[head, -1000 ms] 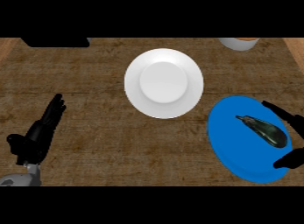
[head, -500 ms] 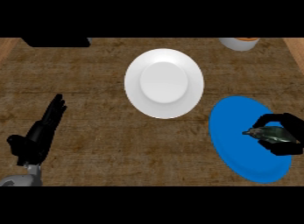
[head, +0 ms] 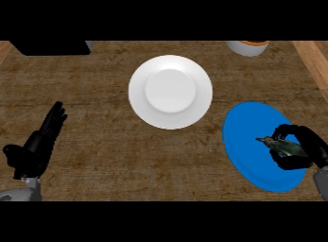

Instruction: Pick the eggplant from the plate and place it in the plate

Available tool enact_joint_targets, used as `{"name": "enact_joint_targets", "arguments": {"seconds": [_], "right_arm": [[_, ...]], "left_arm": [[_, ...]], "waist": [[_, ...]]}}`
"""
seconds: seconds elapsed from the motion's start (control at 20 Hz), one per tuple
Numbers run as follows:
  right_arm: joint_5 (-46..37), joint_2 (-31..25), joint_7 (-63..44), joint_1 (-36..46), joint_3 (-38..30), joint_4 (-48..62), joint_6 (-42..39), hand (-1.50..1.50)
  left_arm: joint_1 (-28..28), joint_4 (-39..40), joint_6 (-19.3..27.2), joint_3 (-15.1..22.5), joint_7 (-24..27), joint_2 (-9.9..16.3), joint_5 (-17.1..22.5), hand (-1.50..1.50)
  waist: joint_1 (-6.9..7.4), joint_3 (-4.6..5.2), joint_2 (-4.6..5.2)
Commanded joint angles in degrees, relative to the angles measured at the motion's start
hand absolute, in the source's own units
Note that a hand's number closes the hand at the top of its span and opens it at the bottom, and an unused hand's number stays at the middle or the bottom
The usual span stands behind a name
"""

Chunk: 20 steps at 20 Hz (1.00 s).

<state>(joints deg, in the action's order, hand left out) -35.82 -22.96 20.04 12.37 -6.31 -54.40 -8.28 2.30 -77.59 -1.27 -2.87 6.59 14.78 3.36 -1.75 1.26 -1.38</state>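
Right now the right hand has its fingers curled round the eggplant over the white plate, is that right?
Not quite. In the head view the right hand does curl its fingers round the eggplant, but over the blue plate. The white plate lies apart, with nothing on it.

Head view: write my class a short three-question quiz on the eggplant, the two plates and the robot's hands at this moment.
1. True or false: the right hand is curled round the eggplant.
2. Which plate lies under the eggplant: A white, B blue?
3. How does the left hand stand?

Key:
1. True.
2. B, the blue plate; the white plate holds nothing.
3. Open, fingers straight, resting at the lower left.
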Motion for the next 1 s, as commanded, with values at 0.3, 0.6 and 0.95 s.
{"name": "enact_joint_targets", "arguments": {"seconds": [0.3,0.6,0.95], "right_arm": [[-3.2,12.1,-25.2,-11.7,-9.1,-3.0,26.6,1.50],[-11.5,21.4,-33.4,-14.0,-5.9,-11.6,40.0,1.50],[-23.4,22.8,-43.5,-15.3,-1.3,-22.0,51.3,1.50]], "left_arm": [[-3.2,0.5,1.8,-2.7,0.3,1.1,0.1,0.00],[-2.8,-0.3,1.6,-2.1,0.6,0.8,-0.1,0.00],[-2.9,-0.5,0.8,-1.1,0.6,0.7,-0.4,0.00]], "waist": [[-6.21,0.09,-0.42],[-4.46,0.10,-0.18],[-2.42,0.01,0.04]]}}
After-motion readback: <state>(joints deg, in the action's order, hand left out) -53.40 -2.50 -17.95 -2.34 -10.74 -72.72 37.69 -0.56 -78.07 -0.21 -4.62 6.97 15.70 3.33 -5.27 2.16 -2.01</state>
